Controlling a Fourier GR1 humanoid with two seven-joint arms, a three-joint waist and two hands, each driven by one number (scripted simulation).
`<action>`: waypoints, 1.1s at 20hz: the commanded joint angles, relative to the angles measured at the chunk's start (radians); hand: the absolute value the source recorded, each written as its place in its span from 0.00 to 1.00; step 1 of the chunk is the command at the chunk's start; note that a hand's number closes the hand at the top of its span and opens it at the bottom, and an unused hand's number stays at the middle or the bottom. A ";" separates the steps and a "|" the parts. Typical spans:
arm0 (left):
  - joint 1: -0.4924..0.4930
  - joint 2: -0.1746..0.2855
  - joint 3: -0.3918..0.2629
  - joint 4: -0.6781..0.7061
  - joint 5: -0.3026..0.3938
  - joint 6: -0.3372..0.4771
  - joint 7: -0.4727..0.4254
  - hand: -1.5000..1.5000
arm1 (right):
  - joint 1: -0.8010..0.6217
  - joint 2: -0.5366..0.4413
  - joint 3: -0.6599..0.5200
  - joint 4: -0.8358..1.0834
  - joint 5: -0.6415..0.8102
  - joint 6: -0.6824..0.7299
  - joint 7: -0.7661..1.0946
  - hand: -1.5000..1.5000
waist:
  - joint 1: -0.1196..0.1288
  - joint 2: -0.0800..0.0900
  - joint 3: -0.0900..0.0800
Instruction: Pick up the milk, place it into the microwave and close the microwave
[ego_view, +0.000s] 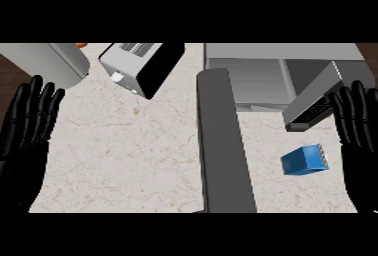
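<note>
A blue milk carton (303, 160) lies on the marble counter at the right, in front of the microwave. The microwave (251, 67) stands at the back right with its cavity showing and its door (316, 102) swung open toward me on the left. My right hand (356, 120) rests open at the right edge, fingers up, just right of the control panel and the carton, touching neither. At the left edge my left hand (29, 115) rests open with fingers up, far from the carton.
A toaster (140, 67) sits tilted at the back centre-left. A grey appliance (55, 60) stands at the back left corner with something orange (81, 45) behind it. The microwave's long dark grey door (225, 145) runs front to back across the counter's middle.
</note>
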 joint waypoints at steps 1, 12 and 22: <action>0.006 -0.023 0.003 0.016 -0.031 0.014 -0.005 0.00 | 0.018 0.005 0.026 -0.051 0.000 0.020 0.031 0.00 | -0.023 -0.007 -0.006; 0.170 -0.125 0.021 -0.007 0.106 0.052 0.004 0.00 | 0.145 -0.076 0.098 -0.228 -0.454 0.272 0.216 0.00 | -0.024 -0.009 -0.007; 0.262 -0.117 0.035 -0.019 0.143 -0.007 -0.071 0.00 | 0.150 -0.018 0.040 -0.147 -0.299 0.256 0.127 0.00 | -0.021 -0.007 -0.006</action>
